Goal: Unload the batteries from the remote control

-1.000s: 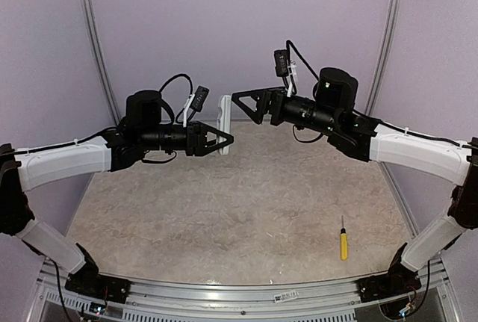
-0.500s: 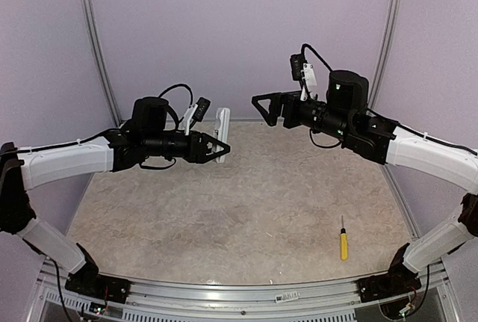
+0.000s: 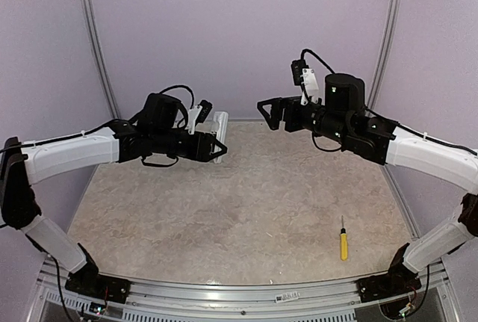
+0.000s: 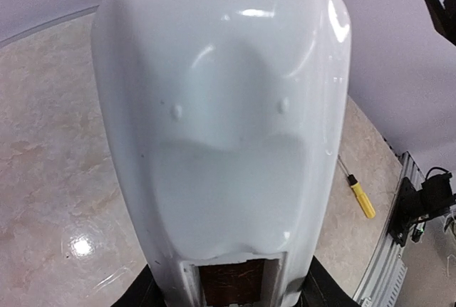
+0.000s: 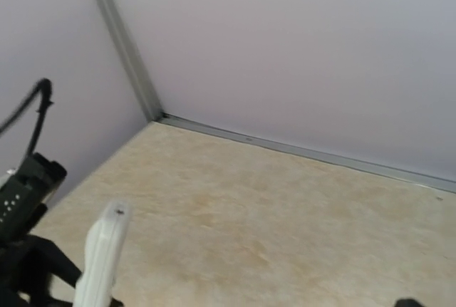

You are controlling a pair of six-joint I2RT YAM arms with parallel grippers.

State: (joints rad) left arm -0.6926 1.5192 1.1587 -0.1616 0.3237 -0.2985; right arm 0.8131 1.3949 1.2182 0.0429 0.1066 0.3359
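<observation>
Tabletop in beige marbled finish (image 3: 246, 210) carries a small yellow-handled screwdriver (image 3: 343, 244), lying untouched near the right arm's base. Farther back, the left gripper (image 3: 215, 147) pinches the slim white rectangular plastic remote control (image 3: 222, 126) by its lower end and holds it upright above the table. Its back shows a dark reddish recess (image 4: 231, 283) between the fingers. No batteries are visible anywhere, so unloading looks unfinished. The right gripper (image 3: 267, 113) hovers apart, spread and empty.

Even, soft light, with glare spots on the remote control (image 4: 221, 107) and glossy table (image 4: 50, 179)
</observation>
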